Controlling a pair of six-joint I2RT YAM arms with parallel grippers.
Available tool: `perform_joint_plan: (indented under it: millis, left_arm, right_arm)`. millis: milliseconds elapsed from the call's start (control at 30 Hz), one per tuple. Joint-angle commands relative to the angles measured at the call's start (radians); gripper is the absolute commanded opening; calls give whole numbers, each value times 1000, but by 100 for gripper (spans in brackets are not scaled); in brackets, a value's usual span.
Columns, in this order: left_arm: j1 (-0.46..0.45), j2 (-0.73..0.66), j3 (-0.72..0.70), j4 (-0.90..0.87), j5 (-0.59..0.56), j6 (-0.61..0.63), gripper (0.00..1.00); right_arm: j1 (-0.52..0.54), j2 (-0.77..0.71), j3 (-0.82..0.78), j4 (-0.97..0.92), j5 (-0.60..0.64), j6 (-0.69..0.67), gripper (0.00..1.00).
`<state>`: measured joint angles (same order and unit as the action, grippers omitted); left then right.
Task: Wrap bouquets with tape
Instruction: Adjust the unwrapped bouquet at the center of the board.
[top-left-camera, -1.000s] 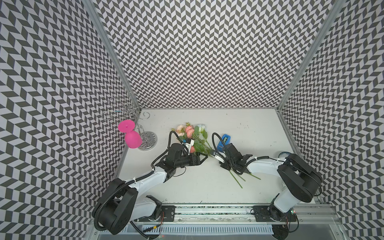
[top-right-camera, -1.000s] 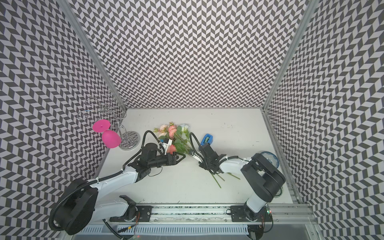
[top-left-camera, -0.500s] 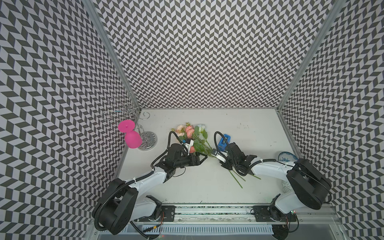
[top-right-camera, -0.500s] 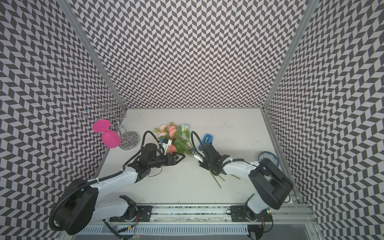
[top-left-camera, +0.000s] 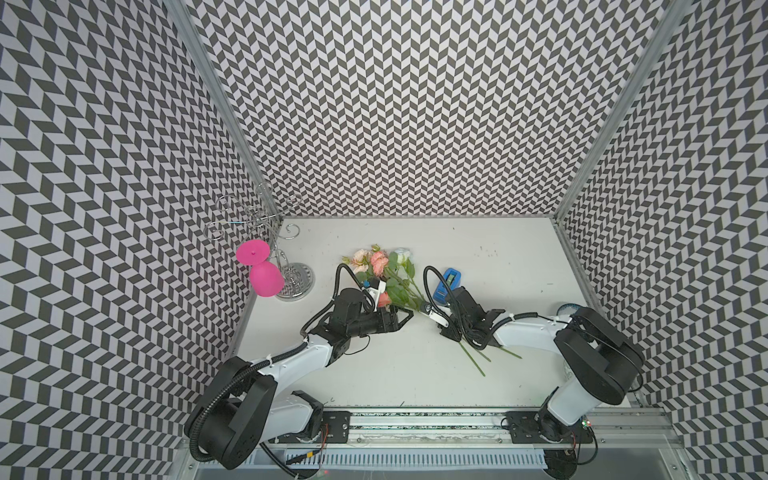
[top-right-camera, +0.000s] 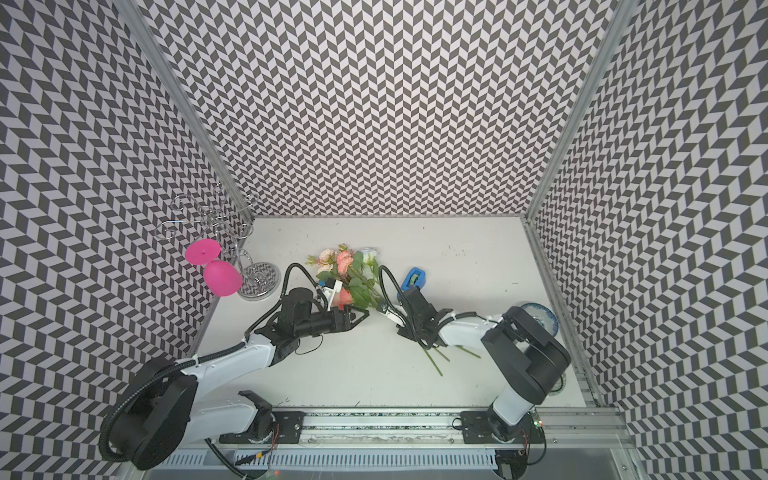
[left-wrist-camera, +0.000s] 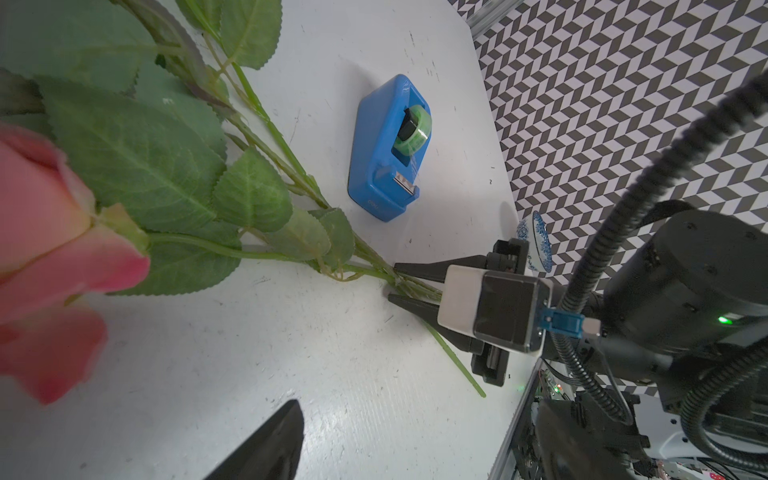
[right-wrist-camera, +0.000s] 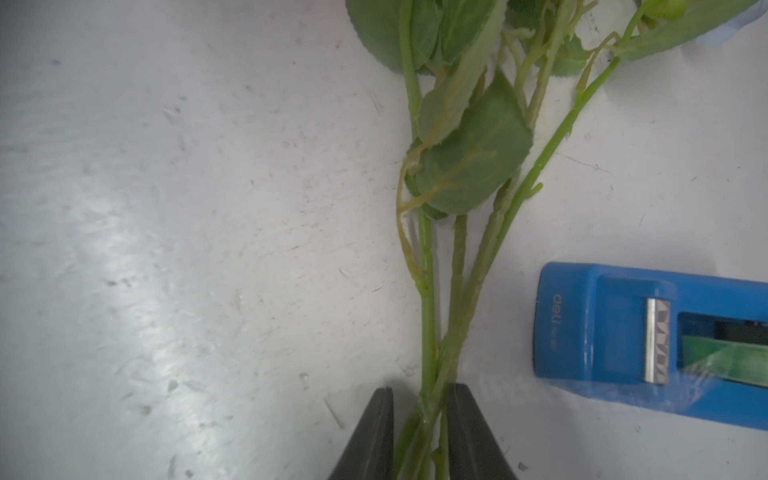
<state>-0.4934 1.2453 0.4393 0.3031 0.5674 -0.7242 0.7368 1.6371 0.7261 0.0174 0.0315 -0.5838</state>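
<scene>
I am at the gathering step. The bouquets (top-left-camera: 395, 282) lie flat on the counter (top-left-camera: 415, 374), blooms toward the back wall and stems (right-wrist-camera: 428, 311) running toward my right arm. My right pincer (right-wrist-camera: 419, 390) stands narrow with the bundled stems between its 2 jaws, just below the lowest leaves. 1 jaw looks to touch them, but I cannot tell whether they are truly pinched. My left pincer (top-left-camera: 404, 317) is spread wide and holds nothing, hovering just beside the peach bloom (left-wrist-camera: 41, 216). The tape (left-wrist-camera: 388, 145) sits in its blue dispenser on the counter just beside the stems, and none of it is on them yet. Next, I judge, my right pincer must clamp every stem so none slips free. Then my left must reach past the leaves for the tape end at the cutter and draw it out without dragging the dispenser.
</scene>
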Motion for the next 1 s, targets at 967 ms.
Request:
perform_joint_plan:
  millis: [967]
  left_arm:
    - [26,2,-20,42,31,3,88]
  right_arm:
    - [-25,91,66,-23,45,-16,18]
